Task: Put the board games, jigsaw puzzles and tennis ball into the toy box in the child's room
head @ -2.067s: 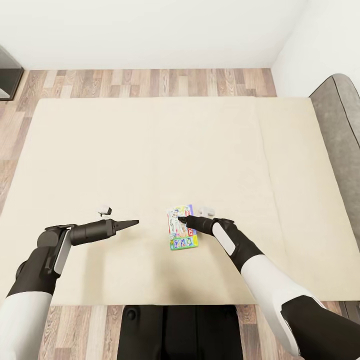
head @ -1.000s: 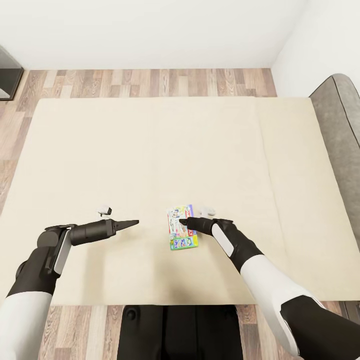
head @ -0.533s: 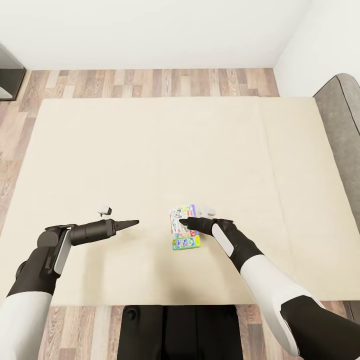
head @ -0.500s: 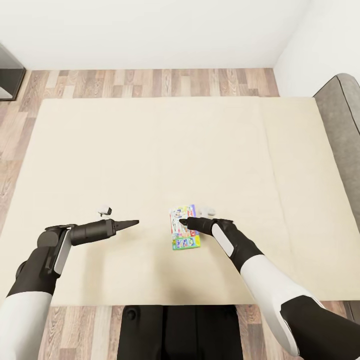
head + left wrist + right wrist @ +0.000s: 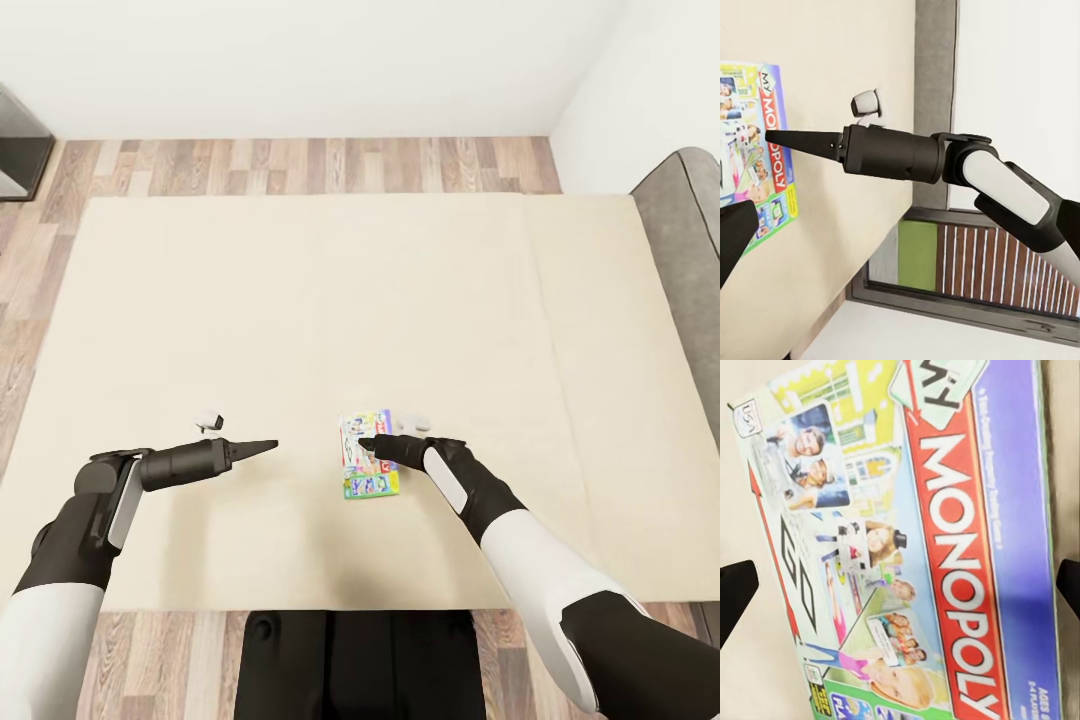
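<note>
I have the right gripper [image 5: 366, 443] hanging over the game box [image 5: 368, 455], which lies flat on the bed [image 5: 300, 300], near its front edge and a little right of centre. In the right wrist view the box [image 5: 915, 547] spreads under the camera, and a dark fingertip [image 5: 735, 592] shows at each side of the frame, well apart, so I read that pincer as spread wide and straddling the box, gripping nothing.

The left gripper [image 5: 268, 444] hovers over bare mattress well to the left of the box. In the head view its fingers come to a single point, but I take it as open and empty. In the left wrist view I see the right arm [image 5: 945, 161] pointing toward the box [image 5: 754, 150].

I judge the box to be light, stiff cardboard with a glossy, slippery lid. It lies flush on a soft mattress, so there is no edge to get under. I would pinch across its shorter width, at the middle of the long edges, pressing down a little so the fingers sink beside it. Off-centre, it would likely tip or slide out, and a hard squeeze may buckle the lid.
</note>
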{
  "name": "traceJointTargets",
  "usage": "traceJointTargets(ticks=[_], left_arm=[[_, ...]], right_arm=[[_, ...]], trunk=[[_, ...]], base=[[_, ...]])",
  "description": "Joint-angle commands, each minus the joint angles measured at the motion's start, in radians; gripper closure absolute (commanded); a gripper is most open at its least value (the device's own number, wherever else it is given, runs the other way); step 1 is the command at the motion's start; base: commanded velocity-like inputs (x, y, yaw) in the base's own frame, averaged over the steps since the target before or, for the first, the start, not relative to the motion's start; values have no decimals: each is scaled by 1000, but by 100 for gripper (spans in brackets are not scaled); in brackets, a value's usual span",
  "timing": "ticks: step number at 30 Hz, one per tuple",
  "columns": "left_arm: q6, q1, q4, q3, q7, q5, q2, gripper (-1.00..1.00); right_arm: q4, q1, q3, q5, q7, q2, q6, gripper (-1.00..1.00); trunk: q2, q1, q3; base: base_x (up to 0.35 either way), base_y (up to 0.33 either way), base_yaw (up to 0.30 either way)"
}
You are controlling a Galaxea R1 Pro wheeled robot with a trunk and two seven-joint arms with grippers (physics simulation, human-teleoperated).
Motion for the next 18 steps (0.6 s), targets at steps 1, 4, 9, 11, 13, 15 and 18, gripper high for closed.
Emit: traceJointTargets(ticks=[1,4,9,11,13,15,18], left_arm=[[9,0,0,0,-2,2,0,-100],[9,0,0,0,-2,2,0,-100],[10,0,0,0,-2,2,0,-100],[10,0,0,0,-2,2,0,-100],[10,0,0,0,-2,2,0,-100],[10,0,0,0,-2,3,0,-100],[10,0,1,0,-2,2,0,-100]], right_arm=[[-1,0,1,-1,1,0,4,-100],[-1,0,1,-1,1,1,4,-100],[-1,0,2,0,2,0,4,-100],[-2,0,2,0,2,0,4,-100],[-2,0,2,0,2,0,4,-100],[-1,0,2,0,2,0,4,-100],[-2,0,2,-1,2,0,4,-100]], trunk=[[-2,1,-1],[-2,1,-1],[-2,1,-1],[-2,1,-1],[-2,1,-1],[-2,1,-1],[-2,1,-1]], base=[[0,14,93],[0,8,127],[0,2,68],[0,1,19],[0,0,12],[0,3,8],[0,54,4]])
